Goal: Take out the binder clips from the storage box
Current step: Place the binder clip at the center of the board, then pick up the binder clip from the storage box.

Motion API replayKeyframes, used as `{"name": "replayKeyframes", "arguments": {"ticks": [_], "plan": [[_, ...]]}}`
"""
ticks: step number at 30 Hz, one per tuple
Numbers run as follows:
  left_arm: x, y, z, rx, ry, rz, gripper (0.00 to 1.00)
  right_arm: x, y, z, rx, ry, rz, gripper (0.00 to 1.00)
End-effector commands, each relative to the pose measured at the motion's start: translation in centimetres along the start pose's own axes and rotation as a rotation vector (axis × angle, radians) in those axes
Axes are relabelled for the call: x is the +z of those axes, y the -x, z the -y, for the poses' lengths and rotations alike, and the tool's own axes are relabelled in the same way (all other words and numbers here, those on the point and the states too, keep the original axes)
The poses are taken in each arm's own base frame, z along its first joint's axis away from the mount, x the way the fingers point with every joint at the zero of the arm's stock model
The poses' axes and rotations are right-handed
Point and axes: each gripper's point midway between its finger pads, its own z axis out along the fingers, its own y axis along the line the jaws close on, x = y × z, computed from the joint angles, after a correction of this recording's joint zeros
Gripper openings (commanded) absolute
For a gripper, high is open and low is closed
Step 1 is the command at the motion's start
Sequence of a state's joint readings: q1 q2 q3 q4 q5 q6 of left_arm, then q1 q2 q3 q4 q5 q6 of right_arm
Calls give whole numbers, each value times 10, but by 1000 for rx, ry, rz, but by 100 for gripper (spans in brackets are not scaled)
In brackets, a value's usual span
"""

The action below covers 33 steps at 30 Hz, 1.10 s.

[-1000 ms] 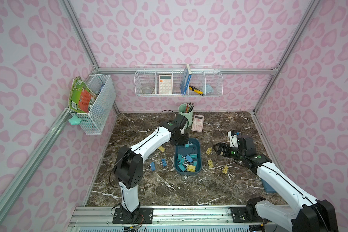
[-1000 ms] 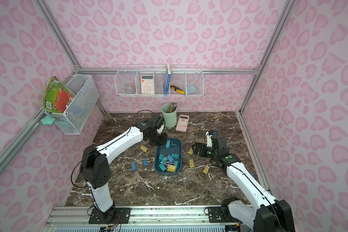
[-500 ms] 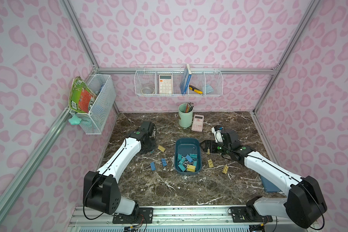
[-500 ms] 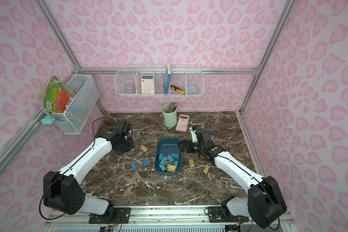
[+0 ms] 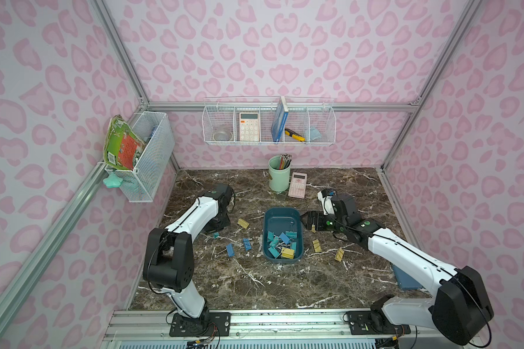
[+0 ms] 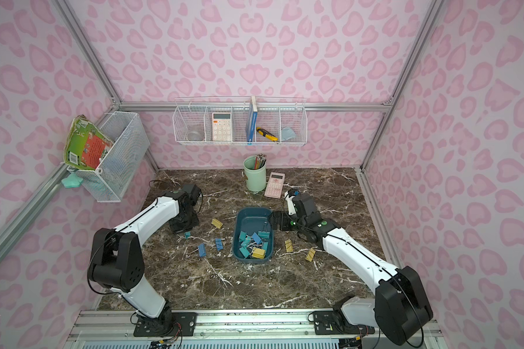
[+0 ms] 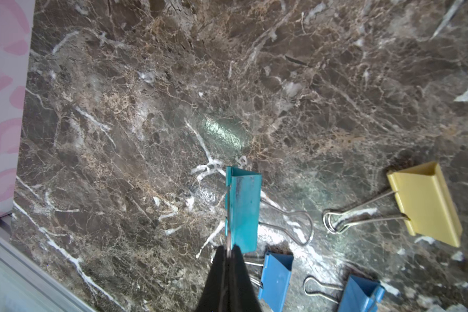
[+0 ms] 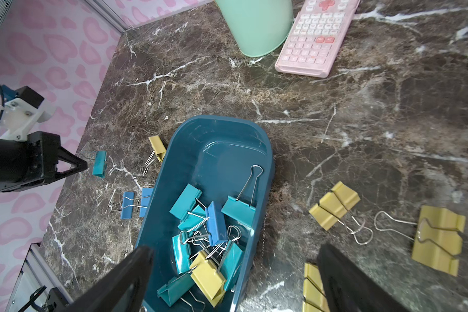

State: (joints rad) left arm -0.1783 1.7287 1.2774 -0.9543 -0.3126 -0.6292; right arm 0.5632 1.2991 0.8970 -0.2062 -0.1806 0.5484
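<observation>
Right wrist view: the right gripper (image 8: 234, 248) stands wide and empty, with the storage box (image 8: 216, 140) and its heap of binder clips (image 8: 208, 229) straight ahead between its jaws. In both top views the box sits mid-frame, long axis up-down. This gripper hangs at its upper-right rim, nearer than the left gripper (image 5: 214, 230), which is centre-left, pinching a teal clip (image 5: 216, 235) outside the box. The pink calculator (image 8: 316, 32) has keys reading DEL and AC.

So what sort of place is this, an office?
Probably a mock office desk in a robot test booth: pencil cup, calculator and wire basket of stationery, pink walls on a metal frame, left arm and right arm bolted in front.
</observation>
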Motion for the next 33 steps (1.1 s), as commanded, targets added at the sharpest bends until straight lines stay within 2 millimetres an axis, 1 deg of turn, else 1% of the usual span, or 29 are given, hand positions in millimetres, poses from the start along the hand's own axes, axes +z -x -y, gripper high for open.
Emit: {"name": "replayKeyframes", "arguments": {"ticks": [1, 5, 7, 9, 11, 12, 13, 17, 19, 23, 26, 27, 29, 33], "plan": [[7, 1, 5, 0, 8, -21, 0, -1, -2, 1, -10, -17, -2, 99], [15, 1, 16, -6, -21, -44, 0, 2, -7, -4, -24, -16, -17, 99], [17, 0, 20, -12, -37, -56, 3, 6, -10, -7, -38, -18, -30, 99], [17, -1, 21, -19, -43, -61, 15, 11, -13, -12, -54, -19, -49, 99], [15, -4, 20, -20, -45, -67, 22, 17, -18, -17, -78, -20, -69, 99], [13, -5, 19, -23, -49, -66, 27, 20, -20, -20, -89, -22, -82, 99], [11, -5, 18, -25, -53, -62, 36, 24, -23, -22, -100, -25, -94, 99], [-4, -6, 13, -45, -79, -39, 60, 38, -34, -31, -137, -24, -158, 99], [-16, -6, 12, -64, -113, -21, 67, 46, -42, -33, -150, -28, -205, 99], [-42, -5, 13, -103, -214, 24, 69, 62, -51, -31, -148, -62, -265, 99], [-64, -4, 9, -129, -271, 69, 69, 70, -50, -24, -124, -107, -277, 90], [-71, -4, 7, -136, -288, 84, 69, 73, -50, -23, -116, -119, -282, 85], [-83, -4, 3, -146, -313, 109, 69, 78, -50, -21, -104, -135, -292, 69], [-100, -8, -5, -166, -351, 144, 69, 92, -55, -15, -63, -175, -338, 53]]}}
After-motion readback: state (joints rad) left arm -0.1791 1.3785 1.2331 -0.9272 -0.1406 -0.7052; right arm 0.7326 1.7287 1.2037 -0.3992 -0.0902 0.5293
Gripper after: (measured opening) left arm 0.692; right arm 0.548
